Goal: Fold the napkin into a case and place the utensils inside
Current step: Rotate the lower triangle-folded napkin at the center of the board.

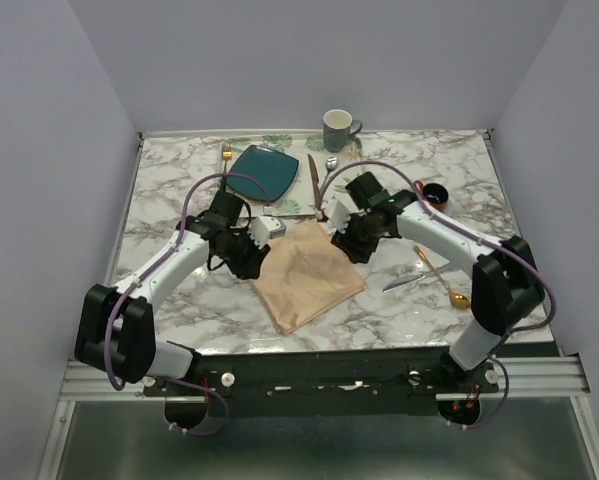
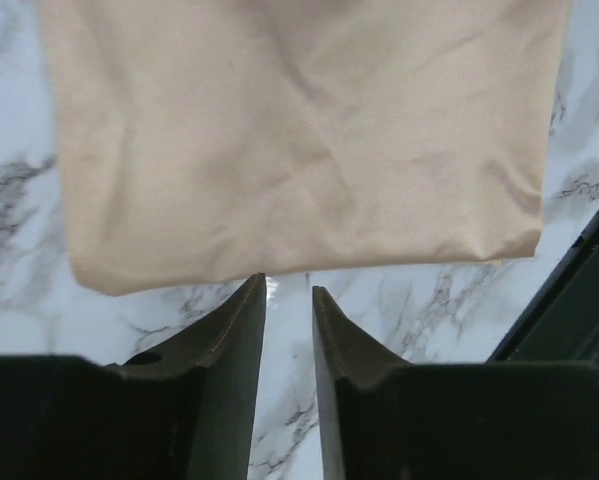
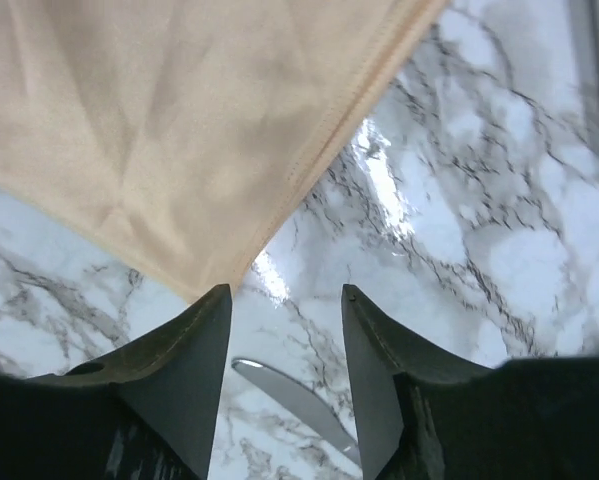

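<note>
The peach-tan napkin [image 1: 307, 275] lies folded and slightly rumpled in the middle of the marble table. My left gripper [image 1: 254, 258] hovers at its left edge. In the left wrist view its fingers [image 2: 241, 340] stand a narrow gap apart, open, with nothing between them and the napkin [image 2: 299, 140] just beyond the tips. My right gripper [image 1: 351, 245] is at the napkin's upper right corner, open and empty, beside the cloth's hemmed edge [image 3: 179, 130]. The silver knife [image 1: 404, 281] and gold spoon [image 1: 441, 279] lie to the right; the knife's blade [image 3: 294, 395] shows between my right fingers.
A teal plate [image 1: 263, 171] sits at the back on a leaf-patterned tray, with a gold fork [image 1: 226, 153] to its left and a brown-handled knife [image 1: 313, 175] to its right. A green mug [image 1: 338, 130] stands behind them. A small orange-brown cup [image 1: 435, 194] is at the right.
</note>
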`<state>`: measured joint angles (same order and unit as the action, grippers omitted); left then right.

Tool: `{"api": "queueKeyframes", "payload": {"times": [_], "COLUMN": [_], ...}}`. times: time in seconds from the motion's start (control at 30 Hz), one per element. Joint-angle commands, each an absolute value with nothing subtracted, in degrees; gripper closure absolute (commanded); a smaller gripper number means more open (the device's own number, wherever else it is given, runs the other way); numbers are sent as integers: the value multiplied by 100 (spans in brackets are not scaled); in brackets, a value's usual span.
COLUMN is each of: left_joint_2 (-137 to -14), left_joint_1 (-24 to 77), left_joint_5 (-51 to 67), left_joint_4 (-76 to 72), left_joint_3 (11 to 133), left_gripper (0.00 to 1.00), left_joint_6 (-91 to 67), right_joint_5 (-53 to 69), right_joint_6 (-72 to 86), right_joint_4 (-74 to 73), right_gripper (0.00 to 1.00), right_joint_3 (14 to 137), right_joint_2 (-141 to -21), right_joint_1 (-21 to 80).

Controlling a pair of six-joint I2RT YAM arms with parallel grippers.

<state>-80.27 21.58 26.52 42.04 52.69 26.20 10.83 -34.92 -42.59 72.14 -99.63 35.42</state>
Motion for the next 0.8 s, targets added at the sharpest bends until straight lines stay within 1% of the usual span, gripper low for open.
{"api": "queueKeyframes", "payload": {"times": [0.0,0.03,0.07,0.1,0.23,0.4,0.53,0.6,0.77], "left_joint_2": [-8049,-8190,-8487,-8612,-9061,-9483,-9466,-9343,-8905], "left_joint_1": [2030,2022,2021,2013,1995,2004,2021,2056,2477], "left_joint_5": [2418,2356,2277,2242,2083,1916,1898,1925,1995], "left_joint_4": [3841,3867,3876,3850,3613,3682,3805,3867,4121], "left_joint_3": [5729,5809,5879,5984,6073,5995,5687,5494,5133], "left_gripper": [58,57,57,57,57,58,60,62,63], "left_joint_6": [2715,3020,3145,3251,3550,3744,3779,3762,3735], "right_joint_5": [1985,2317,2468,2600,3303,3682,3464,3349,3252], "right_joint_6": [-2140,-1962,-1786,-1436,-941,-712,-756,-808,-905], "right_joint_4": [-4895,-5104,-5176,-5229,-5370,-5256,-5150,-5177,-5273], "right_gripper": [41,39,39,38,39,39,47,49,57], "right_joint_3": [7339,7295,7191,7111,6882,6882,7188,7426,8163], "right_joint_2": [-9229,-9255,-9290,-9325,-9755,-10186,-10783,-11168,-11724], "right_joint_1": [2964,2875,2787,2621,2365,2276,2276,2276,2285]}}
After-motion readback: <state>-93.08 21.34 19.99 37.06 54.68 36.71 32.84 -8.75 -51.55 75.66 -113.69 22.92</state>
